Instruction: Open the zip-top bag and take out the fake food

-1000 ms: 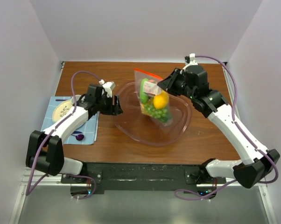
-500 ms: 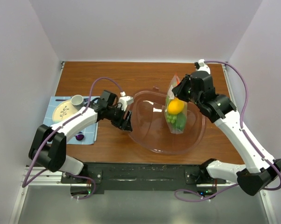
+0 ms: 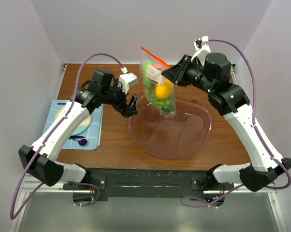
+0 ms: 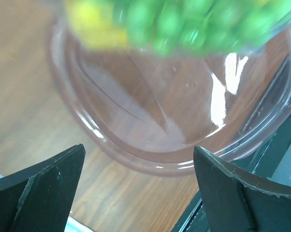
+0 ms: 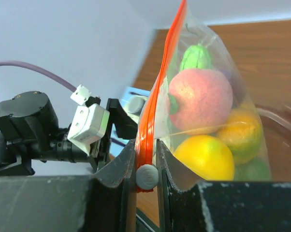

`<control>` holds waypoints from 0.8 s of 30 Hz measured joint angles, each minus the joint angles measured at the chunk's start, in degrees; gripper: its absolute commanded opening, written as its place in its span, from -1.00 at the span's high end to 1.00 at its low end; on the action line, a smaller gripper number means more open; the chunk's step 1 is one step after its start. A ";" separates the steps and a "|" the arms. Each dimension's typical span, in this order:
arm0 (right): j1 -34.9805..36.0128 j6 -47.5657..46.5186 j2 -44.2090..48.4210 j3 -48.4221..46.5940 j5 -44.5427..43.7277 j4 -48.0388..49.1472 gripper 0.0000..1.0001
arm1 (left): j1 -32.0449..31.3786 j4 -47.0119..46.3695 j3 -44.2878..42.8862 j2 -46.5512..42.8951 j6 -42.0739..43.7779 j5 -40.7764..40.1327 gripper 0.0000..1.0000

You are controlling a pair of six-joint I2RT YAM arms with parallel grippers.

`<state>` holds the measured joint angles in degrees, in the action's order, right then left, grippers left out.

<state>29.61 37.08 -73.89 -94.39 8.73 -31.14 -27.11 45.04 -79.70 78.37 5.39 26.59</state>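
My right gripper [image 3: 170,73] is shut on the orange zip strip [image 5: 157,92] of the clear zip-top bag [image 3: 157,89] and holds the bag in the air above the pink-tinted tub [image 3: 172,128]. The bag hangs down with the fake food inside: a peach-pink fruit [image 5: 198,99], a yellow one [image 5: 203,157], an orange one and green pieces [image 3: 162,102]. My left gripper [image 3: 132,105] is open and empty, just left of the bag and above the tub's left rim. In the left wrist view the bag's green and yellow contents [image 4: 184,21] are blurred at the top.
A blue placemat [image 3: 80,128] at the left holds a plate, with a purple spoon [image 3: 81,141] at its front. The black mounting rail [image 3: 145,179] runs along the table's near edge. White walls enclose the table on three sides.
My right gripper has lifted the bag up and left, out of the tub. My left arm has risen and its gripper now sits beside the hanging bag. The tub has shifted slightly.
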 measured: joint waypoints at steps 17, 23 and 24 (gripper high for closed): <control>4.90 0.17 -14.78 -8.61 11.76 4.68 1.00 | 22.64 1.07 -20.33 -4.48 4.15 14.49 -1.00; 15.02 -3.19 -24.35 -22.49 11.78 2.16 1.00 | 22.60 -13.81 -13.60 -15.61 4.11 20.68 -1.00; 16.33 -3.58 -25.16 -23.98 11.82 1.95 1.00 | 22.60 -16.26 -11.47 -18.21 3.80 20.83 -1.00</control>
<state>45.93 33.50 -99.04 -118.37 20.56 -29.19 -4.51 28.77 -91.18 60.16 9.19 47.42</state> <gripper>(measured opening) 0.190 0.996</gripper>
